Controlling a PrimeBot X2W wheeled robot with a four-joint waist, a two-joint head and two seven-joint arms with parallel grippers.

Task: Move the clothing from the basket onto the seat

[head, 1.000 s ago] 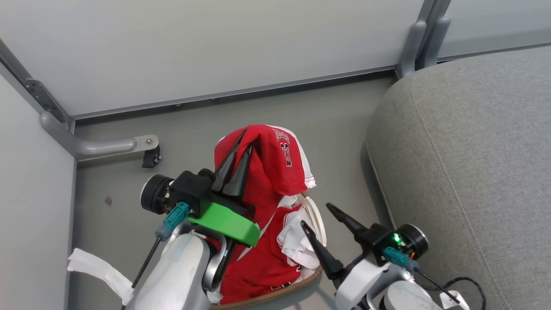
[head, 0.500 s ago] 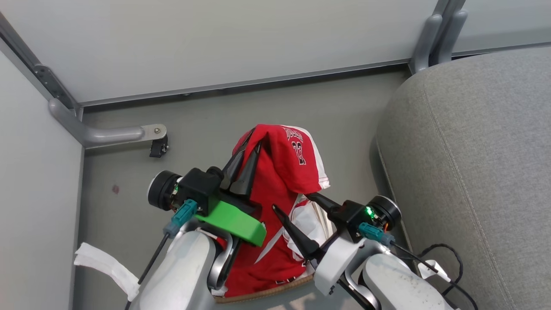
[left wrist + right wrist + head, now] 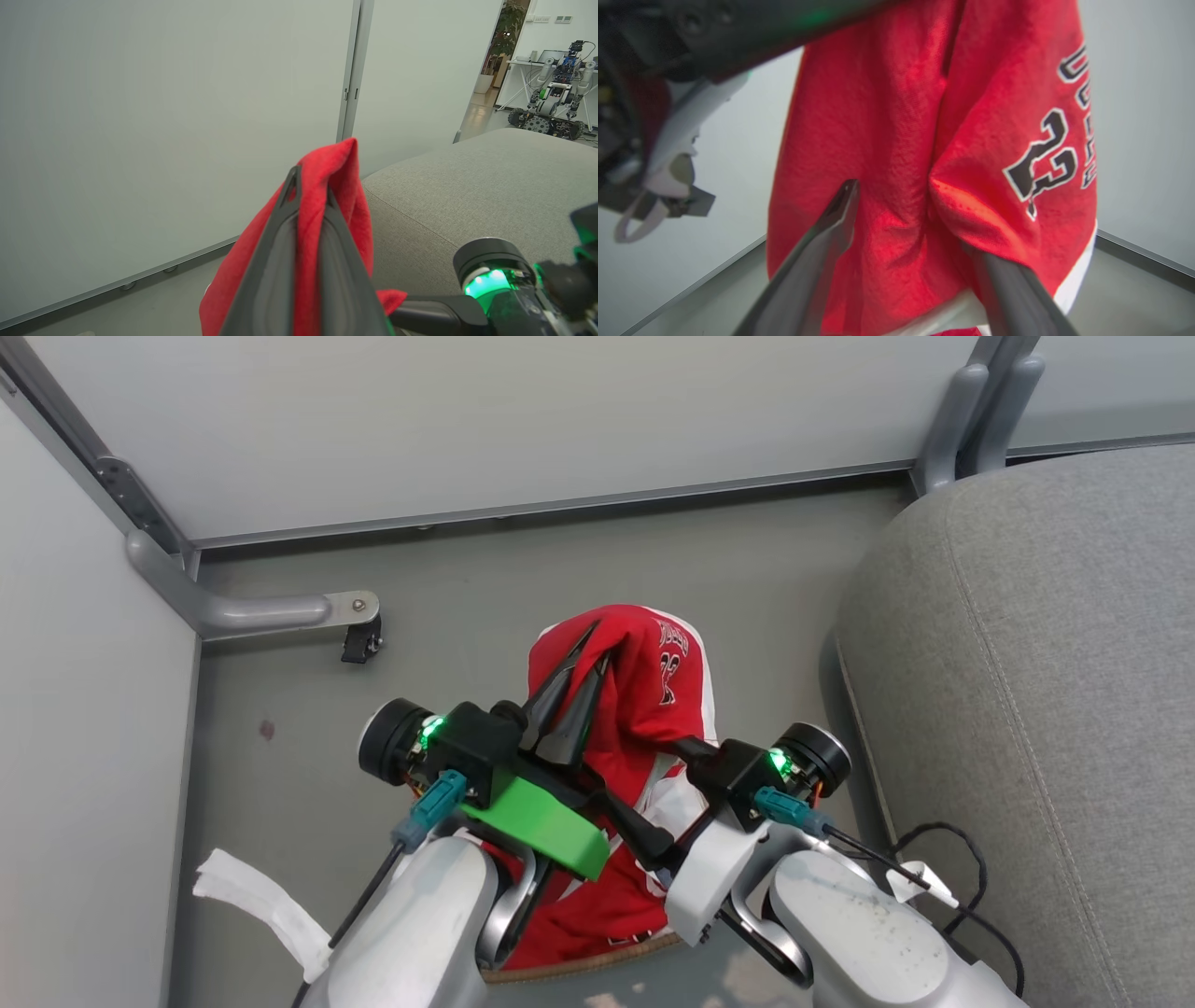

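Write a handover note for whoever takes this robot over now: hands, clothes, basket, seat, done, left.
Left hand: shut on a red garment, held up above the basket.
Right hand: open, fingers either side of the hanging cloth.
More red clothing lies in the basket.
Seat on the right: no clothing seen there.
Done: one piece lifted. Left: carry it over, then the rest.
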